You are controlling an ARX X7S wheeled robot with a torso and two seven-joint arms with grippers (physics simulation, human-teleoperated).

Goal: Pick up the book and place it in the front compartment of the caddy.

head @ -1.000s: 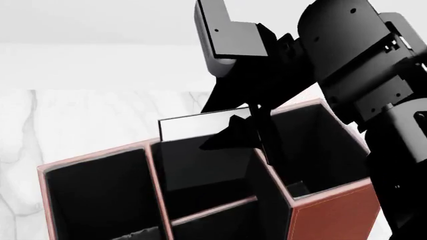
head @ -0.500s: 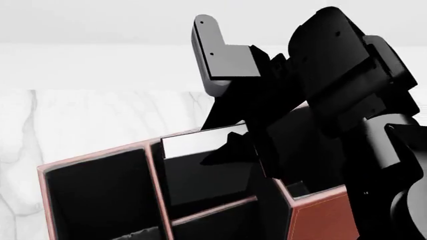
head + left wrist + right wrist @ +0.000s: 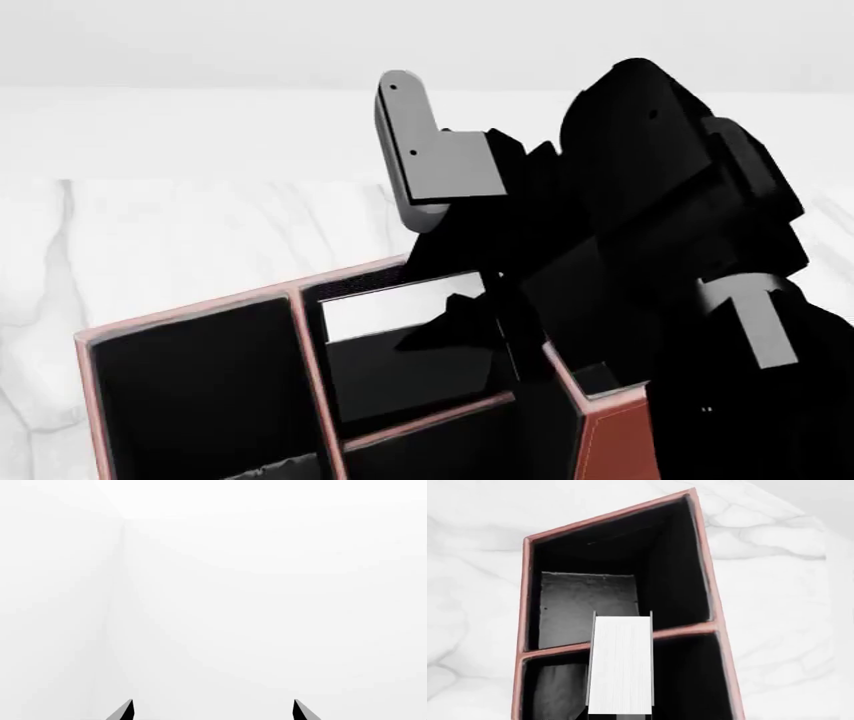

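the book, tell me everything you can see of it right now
The thin black rectangular book shows a glossy dark cover and a white page edge with fine lines. It stands on edge, slightly tilted, partly lowered into a black-lined cell of the reddish-brown leather-look caddy; the head view shows its pale top strip about level with the stitched rim. The right gripper is at its upper corner and appears to hold it. Its lower end is hidden, so whether it touches the bottom cannot be told.
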